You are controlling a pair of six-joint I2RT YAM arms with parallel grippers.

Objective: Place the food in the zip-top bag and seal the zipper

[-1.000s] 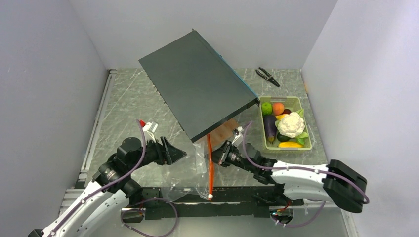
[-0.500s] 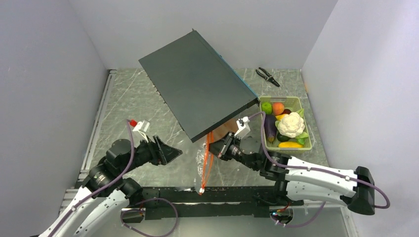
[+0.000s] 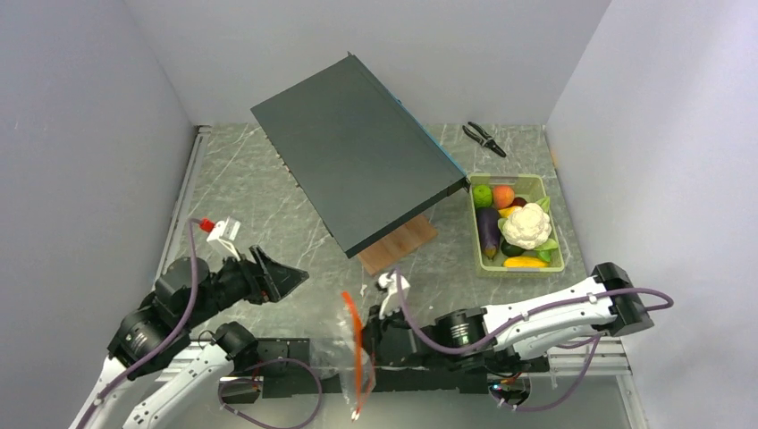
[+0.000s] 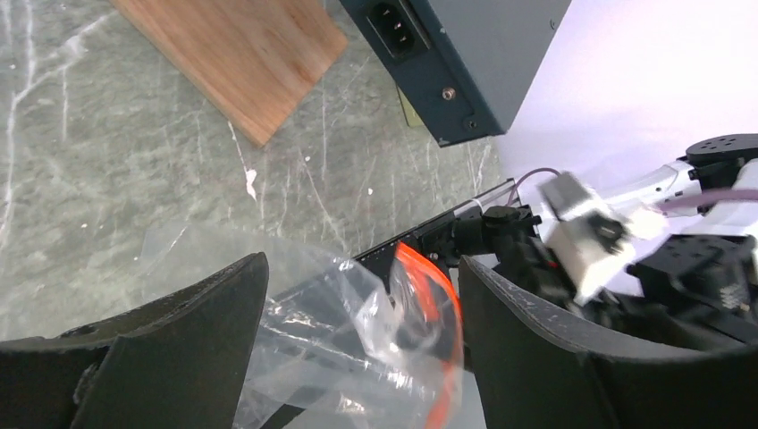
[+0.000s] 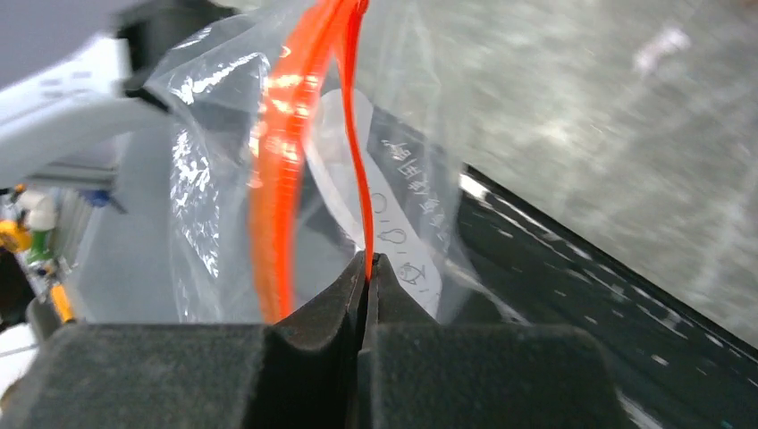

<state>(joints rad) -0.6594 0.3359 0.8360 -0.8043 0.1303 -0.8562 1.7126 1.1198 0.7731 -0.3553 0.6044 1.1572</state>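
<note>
Top external view: a big grey stone desk (image 3: 268, 197) fills the floor of the white box room. A large flat dark box (image 3: 357, 170) sits tilted over the middle of it. Under its near corner lies a brown wood board (image 3: 398, 244), flat on the desk.

At the right side is a pale green tray (image 3: 514, 177). All the food (image 3: 514, 228) is in the tray: a white cauliflower (image 3: 527, 225), a dark purple eggplant (image 3: 488, 231), a green lime (image 3: 482, 196), an orange (image 3: 503, 196) and a yellow piece (image 3: 525, 262). No food is in the bag.

The zip-top bag (image 3: 344, 353) is clear and crinkly. It hangs at the near edge of the desk, between the two arms, over the black bar where the arms are bolted. Its zipper (image 3: 355, 349) is a thin orange-red strip that runs up and down.

The right gripper (image 5: 366, 277) has its fingers pressed together, and they pinch the zipper; the right wrist view shows the strip going right in between them. The left gripper (image 3: 299, 277) has its fingers spread wide with nothing in them. It points at the bag from the left and does not touch it.

Small black pliers (image 3: 484, 138) lie at the far edge of the desk.
</note>
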